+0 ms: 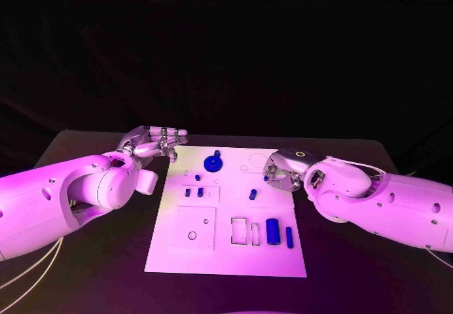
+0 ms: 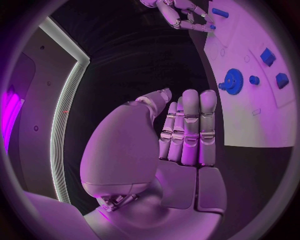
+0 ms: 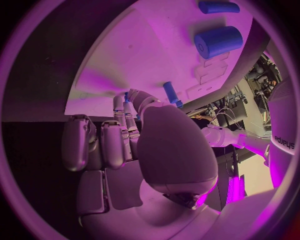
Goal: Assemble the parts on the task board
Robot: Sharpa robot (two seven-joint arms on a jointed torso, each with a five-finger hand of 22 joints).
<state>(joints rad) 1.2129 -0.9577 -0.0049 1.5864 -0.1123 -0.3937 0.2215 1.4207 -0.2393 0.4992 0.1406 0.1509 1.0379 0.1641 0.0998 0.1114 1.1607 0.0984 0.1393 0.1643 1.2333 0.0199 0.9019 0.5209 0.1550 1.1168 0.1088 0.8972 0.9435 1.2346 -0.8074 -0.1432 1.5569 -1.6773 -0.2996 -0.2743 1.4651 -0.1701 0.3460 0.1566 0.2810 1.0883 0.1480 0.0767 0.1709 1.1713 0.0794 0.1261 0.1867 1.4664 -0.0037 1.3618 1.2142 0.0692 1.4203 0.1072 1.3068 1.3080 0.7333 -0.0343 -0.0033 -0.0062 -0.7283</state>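
The white task board (image 1: 226, 258) lies in the middle of the black table. On it sit a blue gear (image 1: 214, 162), small blue pieces (image 1: 194, 192), a short blue peg (image 1: 253, 194), a thick blue cylinder (image 1: 271, 231) and a thin blue rod (image 1: 289, 237). My right hand (image 1: 280, 171) reaches down to the board's far right part, and its fingertips pinch a small blue part (image 3: 127, 96). The peg (image 3: 172, 94) lies on the board just beside that hand. My left hand (image 1: 156, 140) hovers off the board's far left corner, fingers straight (image 2: 187, 125), holding nothing.
The board has empty recesses: rectangular slots (image 1: 245, 231) and a square plate with a hole (image 1: 194, 227). Black table surface (image 1: 104, 261) surrounds the board on both sides. The gear (image 2: 234, 81) and the right hand (image 2: 181, 12) appear in the left wrist view.
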